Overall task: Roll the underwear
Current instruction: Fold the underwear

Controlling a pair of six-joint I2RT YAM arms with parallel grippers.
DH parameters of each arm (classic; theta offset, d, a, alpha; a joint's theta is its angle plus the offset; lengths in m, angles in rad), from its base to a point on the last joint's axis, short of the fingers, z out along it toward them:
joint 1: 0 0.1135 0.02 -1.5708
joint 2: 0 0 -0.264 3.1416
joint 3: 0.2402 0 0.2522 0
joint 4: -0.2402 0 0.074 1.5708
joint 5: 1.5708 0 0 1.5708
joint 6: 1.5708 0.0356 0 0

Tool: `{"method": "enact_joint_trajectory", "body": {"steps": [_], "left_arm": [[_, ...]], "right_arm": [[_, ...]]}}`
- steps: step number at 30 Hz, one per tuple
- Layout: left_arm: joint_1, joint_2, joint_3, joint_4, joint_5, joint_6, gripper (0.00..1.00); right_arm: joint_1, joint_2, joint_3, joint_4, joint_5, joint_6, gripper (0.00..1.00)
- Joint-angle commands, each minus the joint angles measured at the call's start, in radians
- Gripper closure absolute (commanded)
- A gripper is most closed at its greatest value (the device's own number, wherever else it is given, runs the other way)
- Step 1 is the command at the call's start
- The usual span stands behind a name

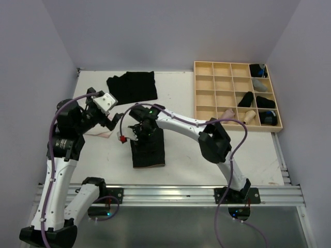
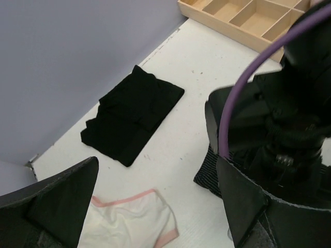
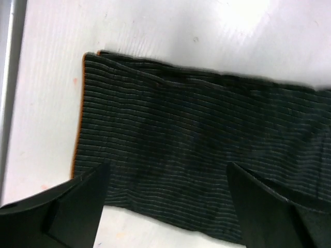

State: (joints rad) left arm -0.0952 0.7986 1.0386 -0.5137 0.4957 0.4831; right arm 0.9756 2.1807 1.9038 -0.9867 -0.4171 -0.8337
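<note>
Now, centre of table: dark grey ribbed brief [image 1: 148, 148] with a thin orange edge, folded into a flat oblong, lying on the white table [image 1: 186, 155] just ahead of the arm bases.
Right gripper [image 3: 165, 206]: spread wide, nothing clamped; poised over the far end of the dark grey ribbed brief, one finger to each side in the wrist view (contact with the cloth not clear).
Left gripper [image 2: 156, 170]: parted as well, holding nothing; hanging above bare table, just left of the right gripper.
Near left: whitish brief with pink edging [image 2: 132, 219], flat on the table, partly under the left gripper, apart from the ribbed one.
Far left: pile of plain black cloth [image 1: 132, 87], loosely folded and flat, close to the back wall, well apart from both grippers.
Far right: pale wooden grid tray [image 1: 214, 82], set against the right-hand wall, well away from both grippers.
Tray contents: several small rolls [image 1: 245, 98], some black, two beige, one greyish, each in its own compartment, all in the right-hand and near compartments; a few with a touch of blue.
Rolling: ribbed brief flat, not rolled.
</note>
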Motion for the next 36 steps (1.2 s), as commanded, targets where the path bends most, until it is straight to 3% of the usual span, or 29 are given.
{"method": "enact_joint_trajectory", "body": {"steps": [1, 7, 14, 20, 25, 30, 33, 36], "left_arm": [[0.018, -0.027, -0.008, 0.029, 0.027, -0.176, 0.00], [0.020, -0.035, -0.002, 0.044, 0.006, -0.199, 0.00], [0.022, -0.021, -0.015, 0.061, 0.006, -0.199, 0.00], [0.026, 0.010, -0.011, 0.106, -0.066, -0.241, 0.00], [0.032, 0.050, -0.003, 0.118, -0.224, -0.322, 0.00], [0.058, 0.157, 0.032, 0.032, -0.261, -0.362, 0.00], [0.090, 0.186, 0.037, 0.018, -0.230, -0.379, 0.00], [0.144, 0.194, 0.034, 0.015, -0.178, -0.374, 0.00]], "right_arm": [[0.023, 0.065, 0.075, -0.038, 0.075, -0.127, 0.01], [0.074, 0.068, -0.115, 0.178, 0.179, -0.125, 0.01], [0.071, 0.106, -0.206, 0.203, 0.141, 0.020, 0.02], [0.051, 0.117, -0.305, 0.336, 0.116, 0.400, 0.05], [0.017, 0.149, -0.344, 0.416, 0.198, 0.879, 0.08], [-0.054, 0.179, -0.333, 0.470, 0.140, 1.270, 0.10], [-0.064, 0.110, -0.347, 0.557, 0.147, 1.370, 0.09], [-0.063, 0.024, -0.289, 0.612, 0.162, 1.252, 0.09]]}}
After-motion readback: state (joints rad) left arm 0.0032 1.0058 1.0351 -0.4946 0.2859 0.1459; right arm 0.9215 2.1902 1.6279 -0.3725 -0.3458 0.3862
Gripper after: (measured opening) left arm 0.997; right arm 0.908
